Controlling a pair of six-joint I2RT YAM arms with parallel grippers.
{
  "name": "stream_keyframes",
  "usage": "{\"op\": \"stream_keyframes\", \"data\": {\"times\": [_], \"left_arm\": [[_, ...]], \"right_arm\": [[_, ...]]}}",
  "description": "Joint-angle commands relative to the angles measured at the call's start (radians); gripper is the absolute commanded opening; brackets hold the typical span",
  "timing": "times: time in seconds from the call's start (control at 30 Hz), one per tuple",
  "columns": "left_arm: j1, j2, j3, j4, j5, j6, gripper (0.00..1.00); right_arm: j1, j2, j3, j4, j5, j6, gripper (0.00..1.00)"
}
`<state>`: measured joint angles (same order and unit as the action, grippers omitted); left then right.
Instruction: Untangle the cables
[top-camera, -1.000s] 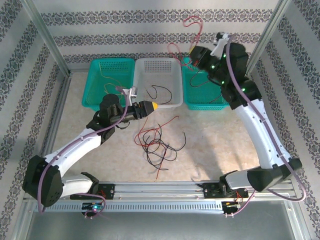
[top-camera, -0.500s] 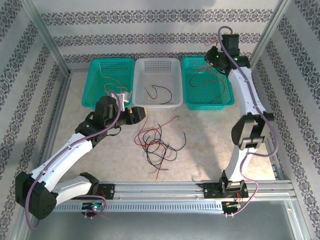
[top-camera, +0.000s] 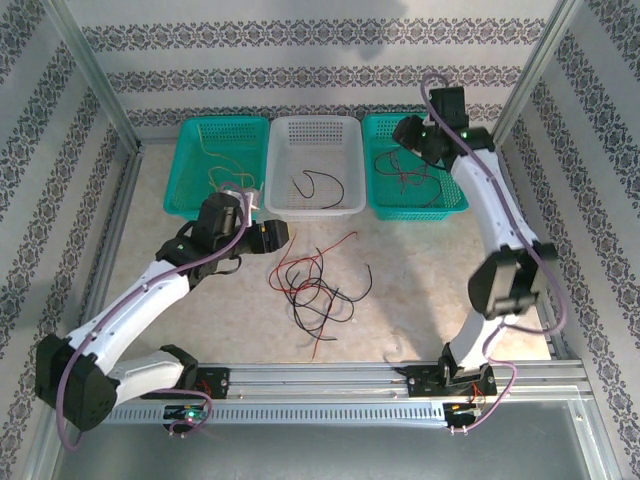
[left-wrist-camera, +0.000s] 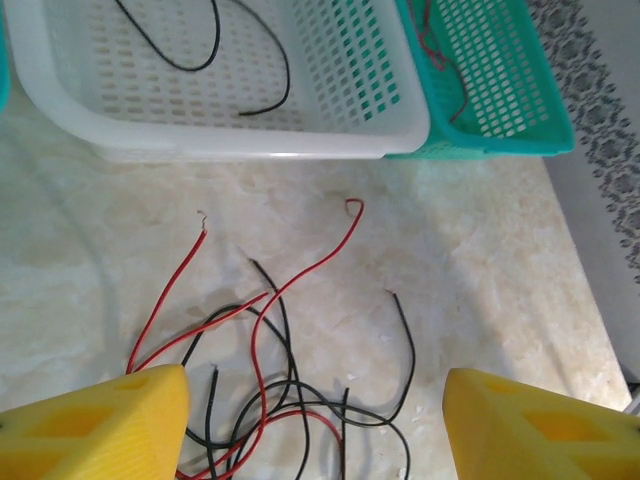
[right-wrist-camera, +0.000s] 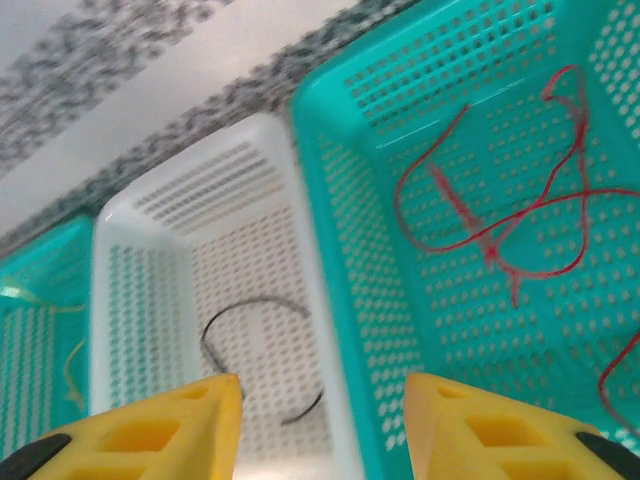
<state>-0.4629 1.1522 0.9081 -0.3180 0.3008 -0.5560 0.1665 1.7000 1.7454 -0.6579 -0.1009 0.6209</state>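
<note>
Two grippers hang over the table (top-camera: 420, 280), both with fingers spread and nothing between them. We see the cables (top-camera: 318, 285), a loose red and black tangle, lying on the table at the centre of the top view, below the white basket (top-camera: 312, 119). The left gripper (top-camera: 275, 235) sits just left of the tangle; in its wrist view the yellow fingers (left-wrist-camera: 95, 425) frame the wires from either lower corner. The right gripper (top-camera: 405, 130) is at the upper right, over the right teal basket (top-camera: 415, 213), where a red wire (right-wrist-camera: 500, 225) lies. A black wire (top-camera: 318, 183) rests in the white basket, and a yellow wire (top-camera: 215, 165) in the left teal basket (top-camera: 175, 205).
</note>
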Motion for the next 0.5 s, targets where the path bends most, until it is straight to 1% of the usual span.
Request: {"op": "stream_keyframes", "data": {"times": [0.0, 0.13, 0.2, 0.27, 0.37, 0.47], "left_arm": [[0.007, 0.062, 0.021, -0.013, -0.009, 0.008, 0.66], [0.007, 0.142, -0.003, 0.065, 0.034, -0.010, 0.63], [0.007, 0.194, -0.003, 0.078, 0.027, -0.005, 0.60], [0.006, 0.254, -0.002, 0.085, 0.012, -0.004, 0.54], [0.007, 0.305, 0.004, 0.097, 0.010, -0.017, 0.44], [0.007, 0.305, -0.003, 0.130, 0.018, -0.040, 0.41]], "right_arm": [[0.107, -0.149, -0.179, 0.011, 0.072, -0.013, 0.48], [0.268, -0.295, -0.440, 0.060, 0.157, 0.033, 0.49], [0.334, -0.333, -0.545, 0.089, 0.167, 0.086, 0.49], [0.392, -0.346, -0.631, 0.113, 0.158, 0.140, 0.50], [0.480, -0.323, -0.688, 0.128, 0.177, 0.195, 0.50], [0.550, -0.264, -0.700, 0.175, 0.197, 0.233, 0.51]]}}
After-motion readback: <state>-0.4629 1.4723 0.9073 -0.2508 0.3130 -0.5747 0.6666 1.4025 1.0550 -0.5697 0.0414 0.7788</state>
